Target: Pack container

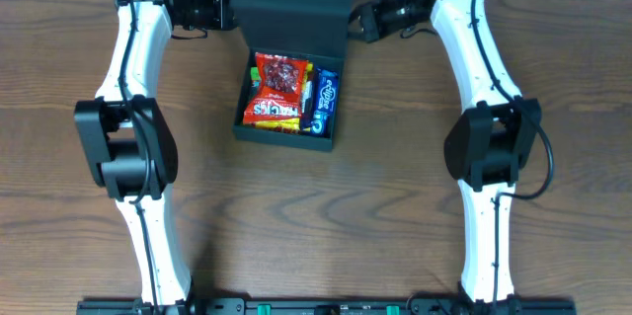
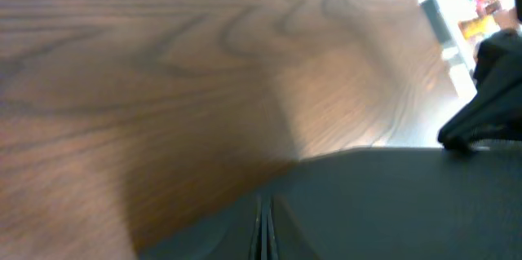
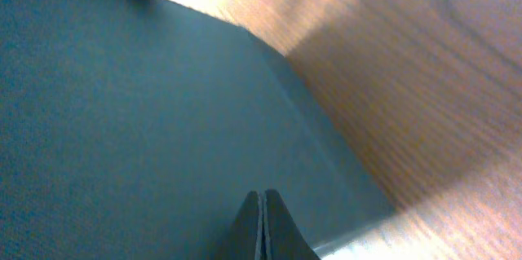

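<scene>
The dark green container (image 1: 333, 135) stands at the table's far middle, its flap lid (image 1: 292, 4) raised at the back. Inside lie red snack packets (image 1: 279, 86), a blue packet (image 1: 324, 101) and yellow and green ones. My left gripper (image 1: 225, 7) is at the lid's left edge and my right gripper (image 1: 361, 21) at its right edge. In the left wrist view the fingers (image 2: 265, 229) are pressed together against the dark lid (image 2: 391, 203). In the right wrist view the fingers (image 3: 263, 223) are also together over the lid (image 3: 122, 113). Neither holds anything that I can see.
The brown wooden table (image 1: 395, 216) spreads around the box. Both white arms run down the left (image 1: 138, 137) and right (image 1: 489, 147) sides towards the front edge.
</scene>
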